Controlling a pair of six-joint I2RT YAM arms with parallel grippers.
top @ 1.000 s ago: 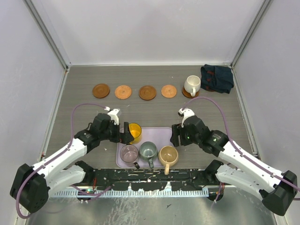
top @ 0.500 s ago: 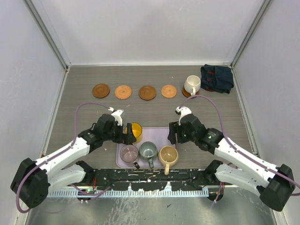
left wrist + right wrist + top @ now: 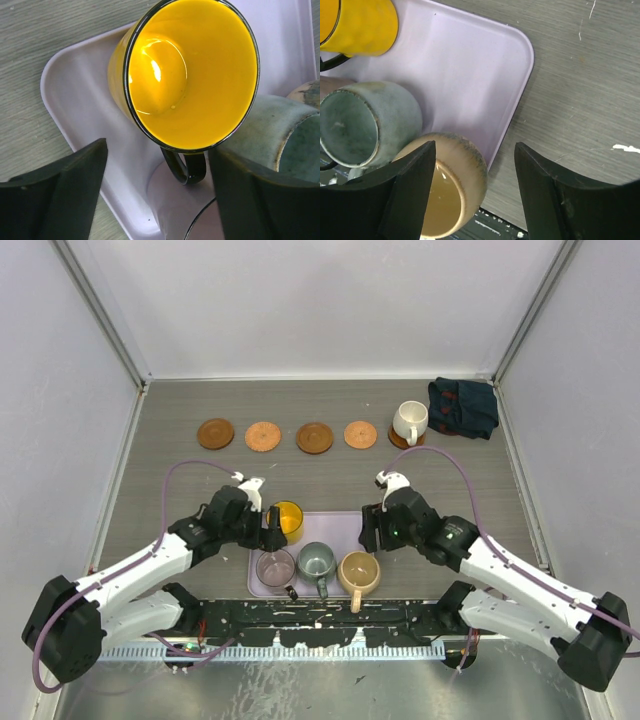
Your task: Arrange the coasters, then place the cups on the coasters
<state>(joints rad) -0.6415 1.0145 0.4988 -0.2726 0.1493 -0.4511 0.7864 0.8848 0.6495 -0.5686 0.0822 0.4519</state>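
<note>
While hanging low over the left end of the lilac tray point(image 3: 340, 525), spreads the left tool point(image 3: 159, 172) wide: fingers apart, flanking the black handle of the yellow mug point(image 3: 195, 75) with a gap on each side, clamped on nothing. Standing on the tray's far left corner, that yellow mug, handle turned toward the near edge.

Along the tray's near edge, left to right, almost touching: pale pink mug point(image 3: 275, 566), grey-green mug point(image 3: 316, 560), tan mug point(image 3: 358, 571), all upright with handles pointing toward the arm bases.

Over the tray's right end, right tool point(image 3: 475, 175), fingers likewise apart and empty. Below it in the wrist view, the tan mug's rim, the tray's rounded corner and a strip of bare grey counter point(image 3: 580, 90).

Across the far part of the counter, a row of round coasters, well apart from one another: dark brown coaster point(image 3: 215, 433), orange-brown coaster point(image 3: 263, 436), second dark coaster point(image 3: 315, 437), second orange coaster point(image 3: 361, 434). At the row's right end, white mug point(image 3: 409, 420) seated on a fifth coaster point(image 3: 397, 442), mostly covered. Just beside it, in the far right corner, dark navy cloth point(image 3: 463, 406), crumpled.
</note>
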